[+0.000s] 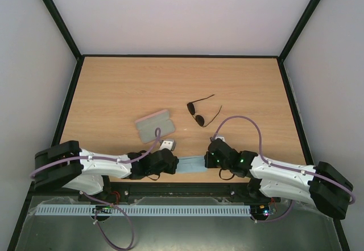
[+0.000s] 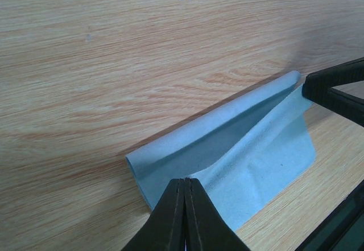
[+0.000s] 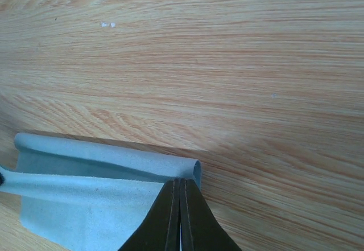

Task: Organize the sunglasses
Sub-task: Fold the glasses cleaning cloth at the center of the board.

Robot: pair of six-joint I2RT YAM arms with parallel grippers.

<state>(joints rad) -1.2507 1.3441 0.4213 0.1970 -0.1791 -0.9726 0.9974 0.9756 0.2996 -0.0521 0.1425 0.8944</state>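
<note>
I've got one soft blue cloth (image 2: 250,154), rolled along its far edge, pinched at both ends. The left gripper (image 2: 185,189) is clamped on one end, the right gripper (image 3: 180,189) on the other. Only the top camera shows the one pair of wire-armed sunglasses (image 1: 196,114), mid-table on the woodgrain table (image 1: 244,80), near one oblong case (image 1: 155,124).

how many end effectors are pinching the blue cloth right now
2. The left end effector is shut on the cloth's left end, and the right end effector is shut on its right end. Both are in plain view.
</note>
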